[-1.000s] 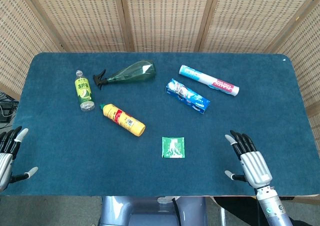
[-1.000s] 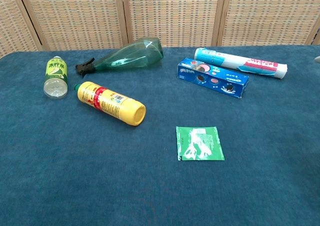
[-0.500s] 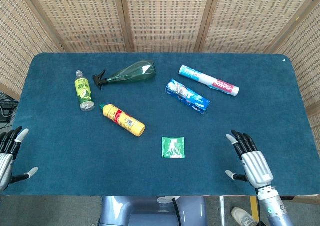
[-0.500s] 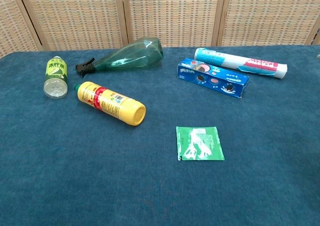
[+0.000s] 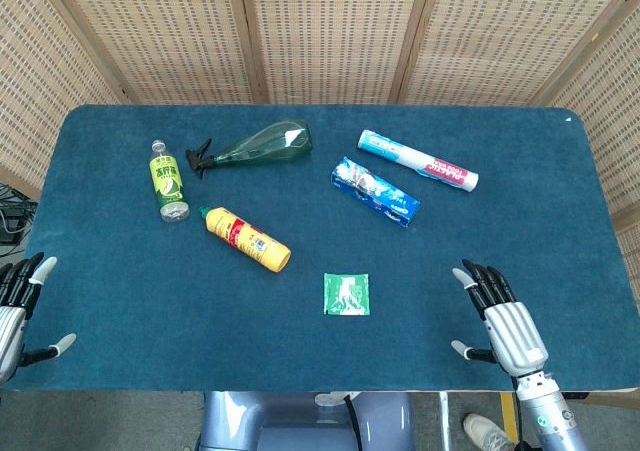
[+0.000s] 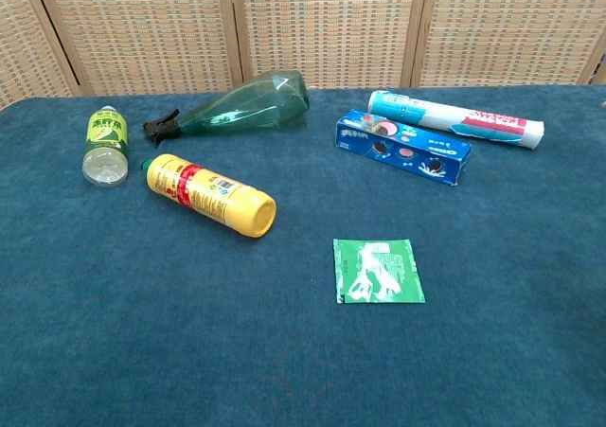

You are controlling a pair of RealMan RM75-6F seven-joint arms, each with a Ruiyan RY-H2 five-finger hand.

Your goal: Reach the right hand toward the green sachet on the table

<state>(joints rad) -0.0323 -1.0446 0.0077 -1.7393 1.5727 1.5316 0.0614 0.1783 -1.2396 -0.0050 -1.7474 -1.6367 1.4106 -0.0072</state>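
Observation:
The green sachet (image 5: 346, 294) lies flat on the blue table, near the front edge and a little right of centre; the chest view shows the sachet (image 6: 377, 270) too. My right hand (image 5: 500, 319) hovers at the front right of the table, fingers spread and empty, well to the right of the sachet. My left hand (image 5: 18, 306) sits off the table's front left corner, fingers apart, holding nothing. Neither hand appears in the chest view.
A yellow bottle (image 5: 247, 239), a green-labelled bottle (image 5: 168, 179) and a green spray bottle (image 5: 255, 145) lie at the left. A blue biscuit box (image 5: 375, 192) and a white tube (image 5: 417, 160) lie behind the sachet. Wicker screens stand behind the table (image 5: 120, 301).
My right hand has not moved. Nothing on the table has moved.

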